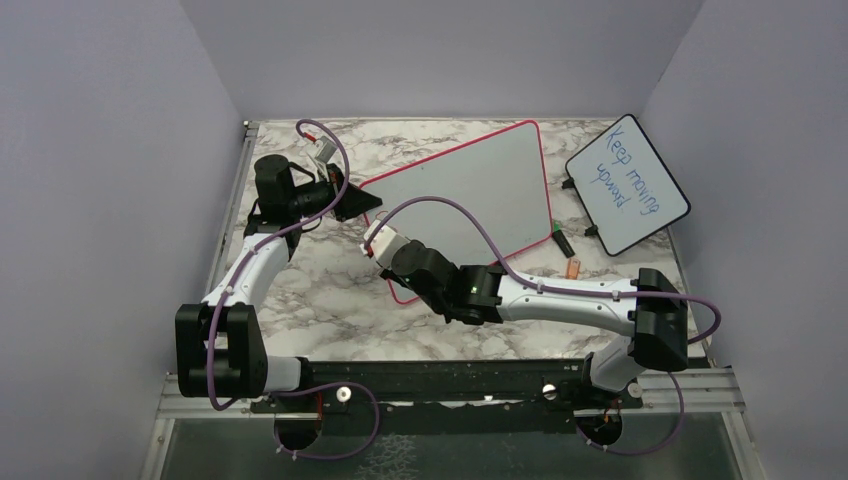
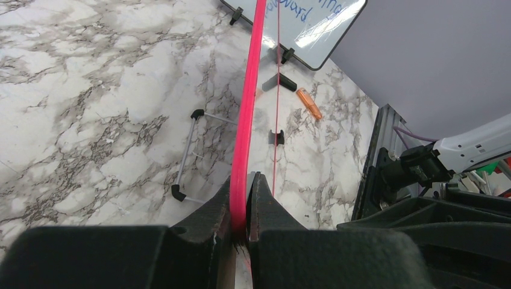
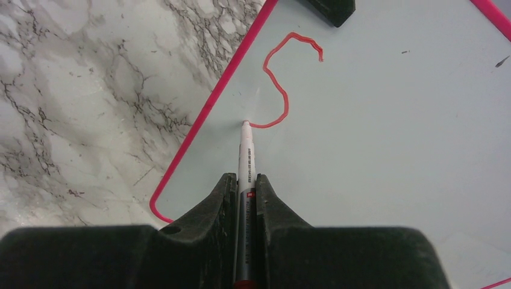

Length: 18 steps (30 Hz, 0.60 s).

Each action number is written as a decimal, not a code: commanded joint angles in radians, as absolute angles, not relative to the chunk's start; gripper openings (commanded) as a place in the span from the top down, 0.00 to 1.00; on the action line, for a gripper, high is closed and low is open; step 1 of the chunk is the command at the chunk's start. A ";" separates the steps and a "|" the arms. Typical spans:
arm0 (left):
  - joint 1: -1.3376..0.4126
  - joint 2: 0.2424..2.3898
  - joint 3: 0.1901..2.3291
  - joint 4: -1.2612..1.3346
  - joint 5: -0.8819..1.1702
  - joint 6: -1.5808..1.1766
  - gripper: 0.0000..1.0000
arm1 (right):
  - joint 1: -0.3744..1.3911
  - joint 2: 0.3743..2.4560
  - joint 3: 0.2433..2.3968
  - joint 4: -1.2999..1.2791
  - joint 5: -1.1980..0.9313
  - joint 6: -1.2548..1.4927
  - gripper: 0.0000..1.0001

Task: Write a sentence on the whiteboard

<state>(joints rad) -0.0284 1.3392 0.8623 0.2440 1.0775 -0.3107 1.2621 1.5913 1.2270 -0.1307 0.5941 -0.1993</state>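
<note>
Fingers [image 2: 217,208] of the left gripper [image 2: 243,176] are clenched on the red-pink frame of the large white rectangular whiteboard [image 1: 480,190], gripping it at its far left corner. The board is held up askew above the marbled surface [image 1: 300,310], towards the middle and far side. Its near left corner reaches towards the right arm.

Over that near left part, the fingers [image 3: 220,198] of the right gripper [image 3: 244,177] are pinched tight on a slim white-barrelled red marker [image 3: 246,153]. Its tip touches the board just inside the left frame edge. From the tip runs a single red curling stroke [image 3: 280,90] shaped like an S, so I judge the sentence barely begun.

Towards the far right corner of the surface sits a smaller black-framed board with blue handwriting [image 1: 627,183]. A dark pen [image 1: 562,241] and an orange cap [image 1: 573,268] lie just beside its near edge.

The main risk is that the tip sits so close to the frame. A small drift leftward would carry the line onto the pink rim or off the board. Too much downward pressure could twist the thin barrel in the pinch and make later letters wobble. If the left hold slips, the board may slide under the marker and smear or skew the writing.
</note>
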 commanded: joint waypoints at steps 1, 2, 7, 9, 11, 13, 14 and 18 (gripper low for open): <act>-0.048 1.353 0.851 0.187 1.020 -0.208 1.00 | 1.264 1.597 1.254 -0.087 0.563 -0.186 0.99; -0.049 1.353 0.851 0.187 1.020 -0.208 1.00 | 1.264 1.599 1.254 -0.078 0.566 -0.186 0.99; -0.049 1.349 0.850 0.187 1.019 -0.207 1.00 | 1.264 1.598 1.247 -0.029 0.580 -0.187 0.99; -0.049 1.348 0.850 0.187 1.019 -0.207 1.00 | 1.264 1.597 1.247 -0.016 0.581 -0.188 0.99; -0.049 1.350 0.850 0.187 1.020 -0.207 1.00 | 1.264 1.597 1.246 -0.008 0.579 -0.189 0.99; -0.049 1.350 0.850 0.187 1.018 -0.208 1.00 | 1.264 1.593 1.243 -0.009 0.572 -0.188 0.99; -0.048 1.350 0.850 0.187 1.017 -0.208 1.00 | 1.264 1.588 1.241 -0.009 0.568 -0.185 0.99; -0.049 1.350 0.850 0.187 1.016 -0.208 1.00 | 1.264 1.546 1.212 -0.008 0.547 -0.174 0.99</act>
<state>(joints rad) -0.0284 1.3388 0.8623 0.2443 1.0779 -0.3107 1.2621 1.5909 1.2270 -0.0452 0.5808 -0.1959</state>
